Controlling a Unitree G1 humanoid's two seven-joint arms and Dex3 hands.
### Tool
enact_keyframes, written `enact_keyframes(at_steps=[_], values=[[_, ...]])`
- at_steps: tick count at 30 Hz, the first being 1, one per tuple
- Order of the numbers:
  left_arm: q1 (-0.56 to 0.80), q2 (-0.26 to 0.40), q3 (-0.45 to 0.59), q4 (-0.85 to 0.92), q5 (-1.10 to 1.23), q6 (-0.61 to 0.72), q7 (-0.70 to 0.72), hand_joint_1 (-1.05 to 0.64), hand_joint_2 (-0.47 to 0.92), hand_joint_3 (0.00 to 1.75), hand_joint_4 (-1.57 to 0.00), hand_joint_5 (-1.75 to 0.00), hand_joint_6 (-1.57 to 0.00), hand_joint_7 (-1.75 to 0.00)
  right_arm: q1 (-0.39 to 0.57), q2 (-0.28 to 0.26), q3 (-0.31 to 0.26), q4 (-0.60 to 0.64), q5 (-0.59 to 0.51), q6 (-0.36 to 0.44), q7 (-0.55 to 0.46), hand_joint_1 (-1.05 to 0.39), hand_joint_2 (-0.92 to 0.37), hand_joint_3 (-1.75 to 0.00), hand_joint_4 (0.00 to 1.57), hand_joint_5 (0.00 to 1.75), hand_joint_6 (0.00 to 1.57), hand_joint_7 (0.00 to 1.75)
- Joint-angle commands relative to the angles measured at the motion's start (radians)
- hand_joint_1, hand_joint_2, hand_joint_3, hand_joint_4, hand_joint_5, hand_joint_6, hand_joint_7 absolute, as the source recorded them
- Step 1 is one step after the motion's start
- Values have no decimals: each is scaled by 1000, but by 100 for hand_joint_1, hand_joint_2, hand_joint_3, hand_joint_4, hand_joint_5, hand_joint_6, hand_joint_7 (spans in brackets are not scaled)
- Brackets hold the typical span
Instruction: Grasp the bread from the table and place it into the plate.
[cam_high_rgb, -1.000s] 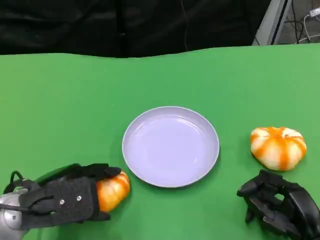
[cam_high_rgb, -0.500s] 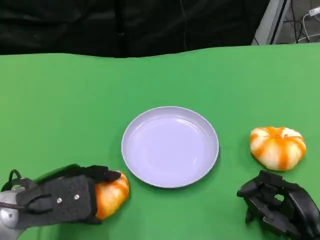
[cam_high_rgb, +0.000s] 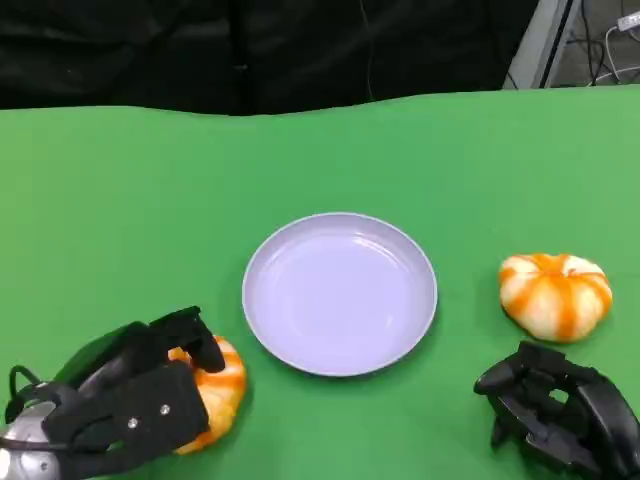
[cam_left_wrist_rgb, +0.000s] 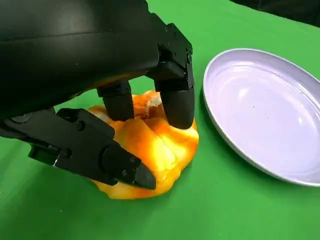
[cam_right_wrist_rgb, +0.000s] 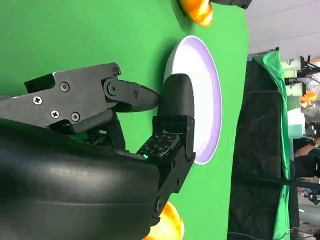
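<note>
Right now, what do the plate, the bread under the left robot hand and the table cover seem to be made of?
Plate: likely glossy plastic or glazed ceramic, lavender, with soft glare. Bread: orange-and-cream, shiny and waxy, perhaps a plastic or foam replica. Table cover: matte green, probably cloth or felt, no reflections.

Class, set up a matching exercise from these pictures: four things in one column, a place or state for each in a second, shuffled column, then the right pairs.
Things:
1. plate
2. left robot hand
3. right robot hand
4. bread on the right

States:
A. lies untouched on the cloth
B. grips an orange bread
C. holds nothing, fingers curled
D. stands empty in the middle

Pairs: 1-D, 2-B, 3-C, 4-A
</note>
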Motion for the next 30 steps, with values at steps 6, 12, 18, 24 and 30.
enact_keyframes(at_steps=[6, 12, 18, 24, 30], values=[[39, -27, 32, -5, 7, 40, 75, -10, 86, 0, -58, -175, -41, -175, 3, -12, -6, 1, 6, -7, 3, -25, -92, -46, 61, 175, 75, 110], [86, -34, 94, -128, 29, 33, 161, -9, 85, 0, -58, -175, -40, -175, -1, -9, -3, 10, -6, -15, -9, -25, -92, -46, 63, 175, 75, 110], [104, -23, 137, -203, 47, 5, 191, -9, 85, 0, -58, -175, -40, -175, -2, -9, -2, 12, 3, -11, -2, -24, -92, -46, 62, 175, 75, 110], [116, -27, 168, -285, 74, 26, 197, -11, 86, 1, -62, -175, -41, -175, -1, -9, -3, 12, 3, -14, 2, -24, -92, -46, 62, 175, 74, 110], [123, -33, 191, -337, 78, -7, 212, -11, 85, 0, -62, -175, -39, -175, -6, -9, -4, 22, 2, -13, 0, -23, -92, -46, 63, 175, 75, 110]])
